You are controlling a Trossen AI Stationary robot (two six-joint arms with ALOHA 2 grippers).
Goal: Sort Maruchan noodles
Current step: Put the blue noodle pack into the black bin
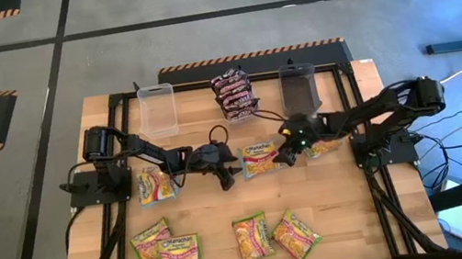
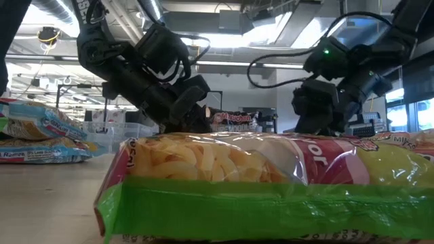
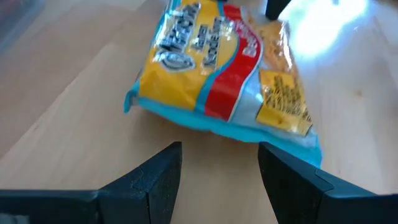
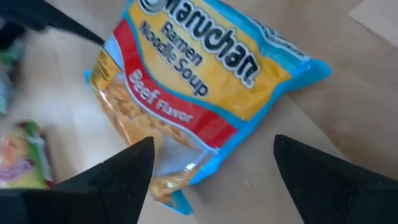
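Maruchan beef-flavor packet [image 1: 261, 159], yellow-orange with a blue edge and a red band, lies flat on the wooden table [image 1: 338, 215] directly between the 2 grippers. The left gripper [image 1: 224, 173] is just beside one of its edges, and the right gripper [image 1: 292, 153] is just beside the opposite edge. In the left wrist view the packet [image 3: 224, 74] is a little ahead of the 2 dark fingers [image 3: 158, 180], which stand apart with only bare wood between them. In the right wrist view the same packet [image 4: 199, 87] lies ahead of the fingers [image 4: 121, 180], which are spread wide and hold nothing; the near corner of the packet reaches toward the gap.

I judge that this packet is placed in the middle so that either arm can reach it, and that the right gripper, being wide, is either ready to take it or has let it go; I cannot tell which.

Behind the grippers, at the far edge, a stack of dark maroon packets [image 1: 235, 93] stands between a clear tub [image 1: 157, 109] and a dark grey tub [image 1: 299, 87]. It looks like 1 variety already grouped. Nearer the front edge, several yellow-green packets [image 1: 253, 237] are unsorted, and another packet [image 1: 154, 185] lies beside the left arm.
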